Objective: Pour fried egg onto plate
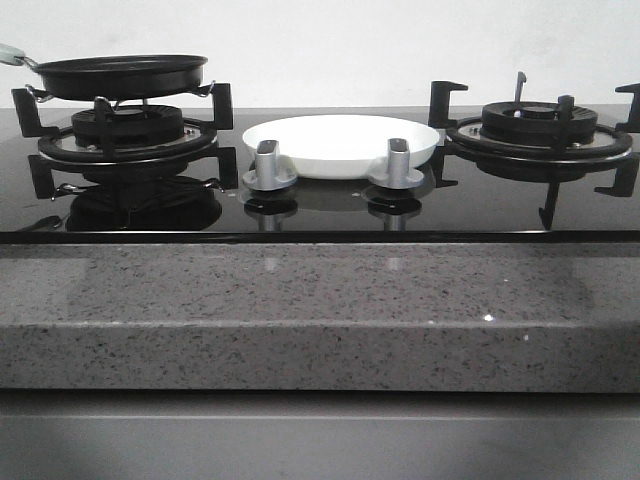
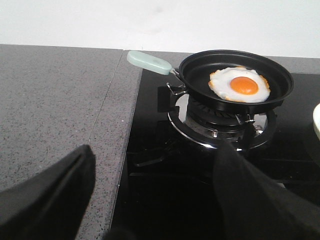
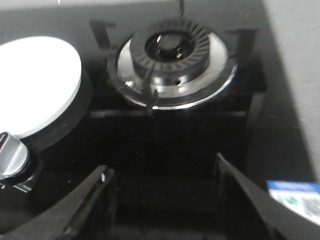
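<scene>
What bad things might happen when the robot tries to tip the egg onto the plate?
1. The frying pan sits on raised burner supports; a clumsy grab at its handle might knock it off.
2. The fried egg could slide out early and land on the black stovetop before reaching the plate.
3. The knobs stand close to the plate; the pan might bump them.

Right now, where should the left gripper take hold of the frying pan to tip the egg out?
Grip the pale green handle. It juts sideways from the frying pan on the side away from the plate, over the counter. The open left gripper has a clear approach there.
</scene>
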Motion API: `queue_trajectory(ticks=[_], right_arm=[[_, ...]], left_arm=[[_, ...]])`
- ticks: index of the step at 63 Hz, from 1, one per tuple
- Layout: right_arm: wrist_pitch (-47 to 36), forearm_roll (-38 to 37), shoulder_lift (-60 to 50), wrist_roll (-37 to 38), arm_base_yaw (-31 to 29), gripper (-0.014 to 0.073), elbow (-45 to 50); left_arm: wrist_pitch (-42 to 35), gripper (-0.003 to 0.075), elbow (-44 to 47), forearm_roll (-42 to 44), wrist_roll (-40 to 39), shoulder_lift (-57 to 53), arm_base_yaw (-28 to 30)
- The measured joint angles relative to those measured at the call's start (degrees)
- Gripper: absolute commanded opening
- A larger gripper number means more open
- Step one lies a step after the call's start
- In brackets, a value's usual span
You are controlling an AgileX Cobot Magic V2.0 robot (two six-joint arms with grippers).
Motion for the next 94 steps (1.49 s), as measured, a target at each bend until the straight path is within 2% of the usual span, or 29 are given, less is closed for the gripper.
queue_trajectory(ticks=[17,33,47,68,89,94], right_arm=[[11.6,0.0,24.3,-2.4,7.5,0.0459,-23.3],[26.5,0.0,44.1,-3.5,9.9,0.0454,-47.0],[36.4,0.1,55.4,-4.9,9.9,0.0297,-62.1],[43.0,0.1,65.0,-5.1,9.9,0.0279,-74.0],[43.8,1.7,68.5,-7.4,9.9,0.0276,-75.5],[43.8,2.2,68.6,-7.5,9.9,0.0207,-75.7]], left_arm=[[0.0,0.0438,0.0,0.0,0.0,0.0,0.0],[0.0,0.0439,0.0,0.0,0.0,0.0,0.0],[0.0,0.0442,0.0,0.0,0.0,0.0,0.0],[-0.1,0.0441,0.0,0.0,0.0,0.0,0.0],[-0.2,0.0441,0.0,0.0,0.0,0.0,0.0],[-0.2,0.0441,0.0,0.0,0.0,0.0,0.0]])
